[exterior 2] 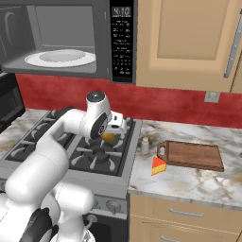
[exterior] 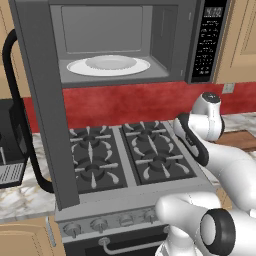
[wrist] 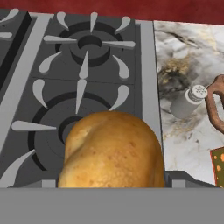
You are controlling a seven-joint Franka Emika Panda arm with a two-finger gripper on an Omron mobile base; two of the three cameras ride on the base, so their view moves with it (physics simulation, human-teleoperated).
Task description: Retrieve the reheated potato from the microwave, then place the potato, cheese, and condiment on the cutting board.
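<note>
My gripper [exterior 2: 111,136] hangs over the right-hand burners of the stove, shut on the golden-brown potato [wrist: 113,151], which bulges large at the bottom of the hand view. The microwave [exterior: 125,40] stands open above the stove, with a bare white plate [exterior: 108,65] inside. On the marble counter to the right lies the reddish cutting board [exterior 2: 194,156] with nothing on it. The pale shaker of condiment [exterior 2: 145,145] stands upright by the board's looped handle [wrist: 216,105]. In front of that handle sits the cheese [exterior 2: 158,166] wedge.
The microwave door [exterior: 45,100] hangs wide open on the left, reaching down past the stove [exterior: 130,155]. A black appliance [exterior: 10,145] stands on the left counter. A red backsplash [exterior 2: 179,106] and wooden wall cabinets [exterior 2: 184,42] close off the back.
</note>
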